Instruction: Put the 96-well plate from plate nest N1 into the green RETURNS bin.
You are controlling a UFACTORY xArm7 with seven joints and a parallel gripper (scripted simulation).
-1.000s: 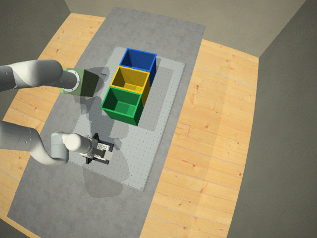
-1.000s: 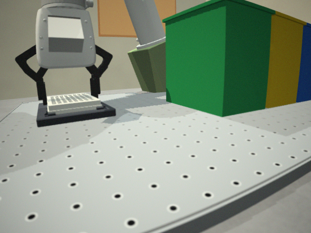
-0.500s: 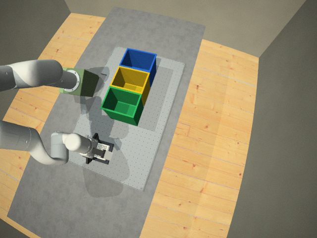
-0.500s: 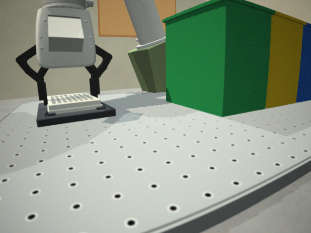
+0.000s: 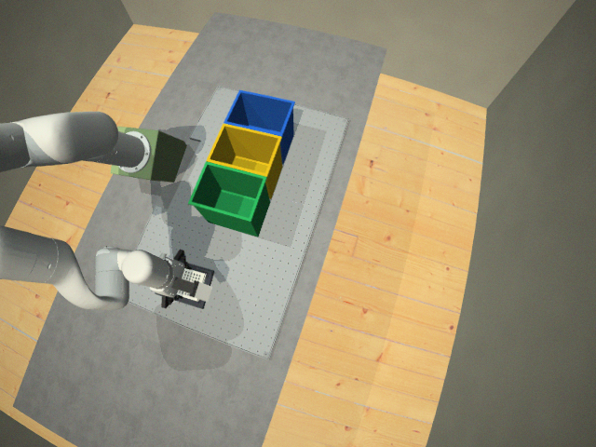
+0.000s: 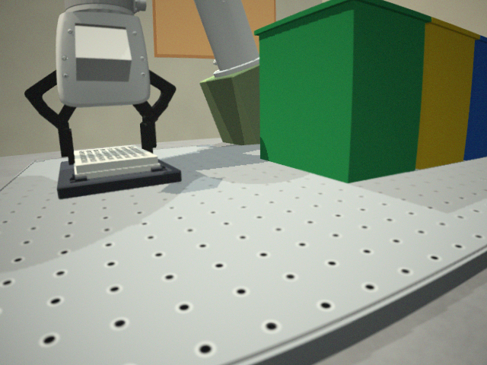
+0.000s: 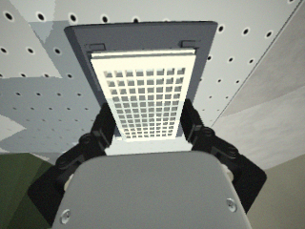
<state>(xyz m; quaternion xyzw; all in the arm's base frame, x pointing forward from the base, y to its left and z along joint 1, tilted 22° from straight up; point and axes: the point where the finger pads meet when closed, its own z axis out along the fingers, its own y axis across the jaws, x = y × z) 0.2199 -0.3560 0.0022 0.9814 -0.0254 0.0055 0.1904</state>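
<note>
The gripper (image 6: 109, 150) stands over the nest (image 6: 118, 181), one finger (image 6: 65, 141) on each long side of the plate (image 6: 113, 159). The jaws are nearly at full spread yet pressed against the plate's side walls: the plate is gripped, but sits in the nest, not yet lifted.

Handling, as a judgement: the plate looks like thin moulded plastic, so light, stiff and smooth-walled. The grip depends on friction across its width; a hold near mid-length, low on the skirt, should keep it level. It is unlikely to break, and the task allows a drop from over the bin mouth. The nest's corner tabs call for a straight vertical lift before any sideways move.

Views compared. The wrist view alone shows the well grid of the plate (image 7: 145, 102) and both fingers flanking its near half, with the nest (image 7: 76, 38) framing it. The exterior view alone shows heights: the fingertips reaching down to the plate's wall, and the green bin (image 6: 338, 98) rising well above the plate, with yellow and blue bins behind it. No sign is legible there. The top view alone gives the layout: the green bin (image 5: 204, 206) is the nearest of the row to the nest (image 5: 211, 275), well apart across the perforated board (image 5: 289, 289), its mouth open and unobstructed.
</note>
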